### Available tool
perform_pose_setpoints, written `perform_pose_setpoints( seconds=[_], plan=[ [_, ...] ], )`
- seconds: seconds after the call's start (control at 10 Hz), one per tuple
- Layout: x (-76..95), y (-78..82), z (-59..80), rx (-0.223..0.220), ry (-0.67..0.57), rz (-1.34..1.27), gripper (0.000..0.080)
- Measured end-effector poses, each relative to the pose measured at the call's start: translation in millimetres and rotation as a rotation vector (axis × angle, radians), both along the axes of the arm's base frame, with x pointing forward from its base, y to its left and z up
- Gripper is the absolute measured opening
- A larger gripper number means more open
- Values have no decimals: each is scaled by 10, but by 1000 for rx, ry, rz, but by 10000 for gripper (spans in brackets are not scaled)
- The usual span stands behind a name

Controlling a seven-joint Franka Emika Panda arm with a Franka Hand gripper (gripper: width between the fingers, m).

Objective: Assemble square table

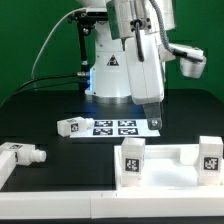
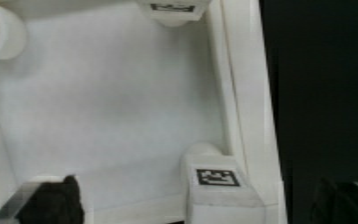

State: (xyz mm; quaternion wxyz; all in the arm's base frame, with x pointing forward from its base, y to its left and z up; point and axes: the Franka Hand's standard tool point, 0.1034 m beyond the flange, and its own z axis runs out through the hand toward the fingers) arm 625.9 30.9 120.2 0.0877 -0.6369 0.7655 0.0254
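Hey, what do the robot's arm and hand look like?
The glossy white rounded robot arm carries a black triangle label on its base, beside a blue glow. Behind it loop thin black cables. Its pale grey hand ends in two dark fingers, with a pale camera block mounted by the wrist.

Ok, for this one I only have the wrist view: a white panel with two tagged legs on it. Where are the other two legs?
Observer: One stubby white tagged leg lies on the black table. It is beside the thin flat white marker board, on the exterior view's left of it.
Operator: And the fourth?
Observer: The second loose leg lies at the exterior view's left edge, nearer the camera.
Operator: Is the end effector holding anything?
Observer: No. The end effector hangs open and empty. It is apart from the first upright leg and the other upright leg, which stand on the white square plastic panel.
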Motion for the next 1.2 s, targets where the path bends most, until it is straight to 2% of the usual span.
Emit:
perform_pose_setpoints(
  seconds=[0.2, 0.4, 0.6, 0.8, 1.0, 1.2],
  plan=[
    [-52, 21, -14, -3, 1, 26, 649],
    [-439, 83, -125, -11, 19, 63, 649],
    [-829, 152, -388, -33, 58, 68, 649],
    [-746, 155, -329, -27, 49, 76, 649],
    [-773, 173, -371, -30, 48, 74, 649],
    [-1096, 278, -698, -65, 83, 99, 649]
  ],
)
